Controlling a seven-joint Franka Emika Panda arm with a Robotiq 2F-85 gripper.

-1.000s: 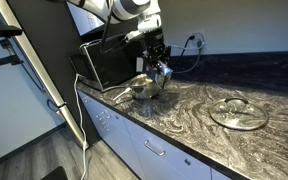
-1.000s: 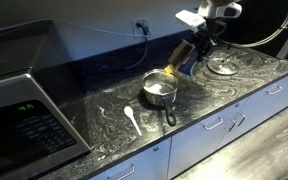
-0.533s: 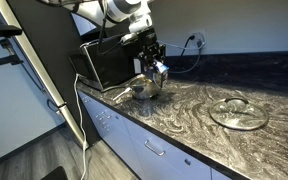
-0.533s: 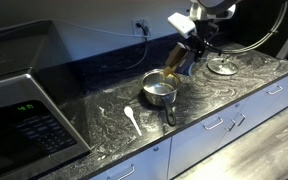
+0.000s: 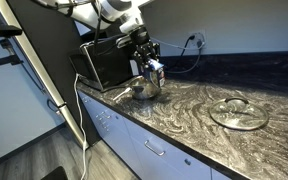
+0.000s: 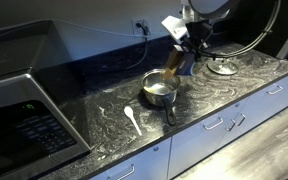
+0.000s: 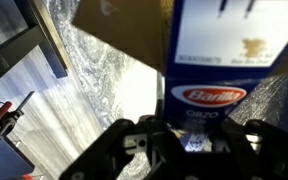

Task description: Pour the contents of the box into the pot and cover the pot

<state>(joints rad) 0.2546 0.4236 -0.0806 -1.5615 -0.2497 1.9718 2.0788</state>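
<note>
While my fingers (image 7: 134, 152) clamped the blue box (image 6: 177, 62), which leaned down toward the pot (image 6: 159, 91) at mid-frame, pouring well seemed to me to call for three things: the box's mouth over the pot's centre, a slow further tip, and a firm grip so nothing scattered onto the counter (image 6: 104, 105). The lid (image 6: 222, 67) lay well apart, at right.

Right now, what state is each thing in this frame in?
box: tilted over the pot, held.
gripper: shut on the box.
pot: uncovered, upright on counter.
lid: lying flat on counter, apart from pot.
spoon: lying beside pot.
microwave: door shut, display lit.
</note>
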